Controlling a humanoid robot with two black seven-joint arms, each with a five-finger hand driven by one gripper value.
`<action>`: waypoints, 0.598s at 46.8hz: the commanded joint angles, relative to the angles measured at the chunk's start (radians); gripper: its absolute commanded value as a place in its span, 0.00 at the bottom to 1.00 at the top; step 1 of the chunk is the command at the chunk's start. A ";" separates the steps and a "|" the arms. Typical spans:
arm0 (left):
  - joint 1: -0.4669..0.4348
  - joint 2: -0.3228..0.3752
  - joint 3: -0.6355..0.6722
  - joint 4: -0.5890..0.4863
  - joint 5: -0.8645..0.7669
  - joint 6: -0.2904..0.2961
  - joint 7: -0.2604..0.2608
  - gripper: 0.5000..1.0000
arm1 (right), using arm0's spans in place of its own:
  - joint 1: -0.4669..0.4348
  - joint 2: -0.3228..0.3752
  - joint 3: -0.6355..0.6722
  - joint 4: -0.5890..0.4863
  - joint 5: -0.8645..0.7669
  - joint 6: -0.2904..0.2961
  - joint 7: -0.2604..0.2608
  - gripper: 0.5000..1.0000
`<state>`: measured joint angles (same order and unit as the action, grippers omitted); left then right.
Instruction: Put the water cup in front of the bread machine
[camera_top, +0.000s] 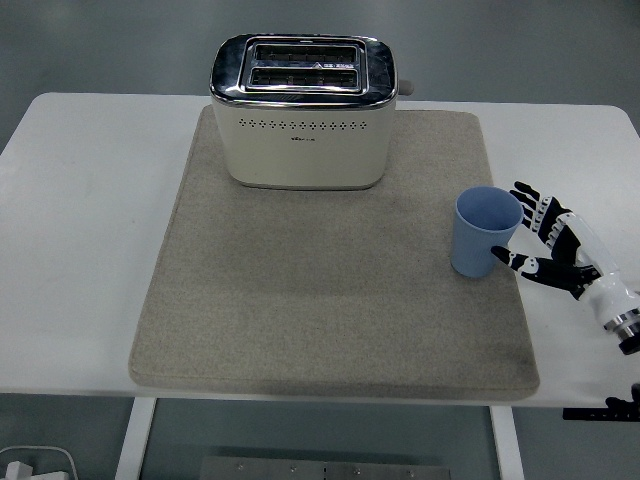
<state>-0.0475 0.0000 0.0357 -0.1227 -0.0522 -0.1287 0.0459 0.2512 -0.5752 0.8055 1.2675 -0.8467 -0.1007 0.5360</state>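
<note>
At the mat's (330, 300) right edge, head view, the blue water cup (484, 233) is standing upright, well right of the bread machine (303, 110). I am bringing the right hand (548, 245) alongside, fingers spread, thumb seemingly touching its side, readying a side grasp.

White table (80, 250) with a beige mat (330, 300) left of the hand, grey floor (500, 45) beyond it, white table legs (135, 440) showing below the near edge.
</note>
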 joint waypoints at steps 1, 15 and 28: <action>0.000 0.000 0.000 0.000 0.000 0.000 -0.001 0.99 | -0.004 0.002 0.000 0.001 0.000 0.004 0.002 0.85; 0.000 0.000 0.000 0.000 0.000 0.000 0.000 0.99 | -0.001 -0.008 0.001 0.001 0.003 0.003 -0.001 0.85; 0.000 0.000 0.000 0.000 0.000 0.000 0.000 0.99 | -0.006 -0.018 0.001 0.001 0.003 0.006 -0.001 0.85</action>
<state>-0.0475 0.0000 0.0355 -0.1227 -0.0521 -0.1287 0.0459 0.2492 -0.5917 0.8069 1.2687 -0.8437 -0.0979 0.5354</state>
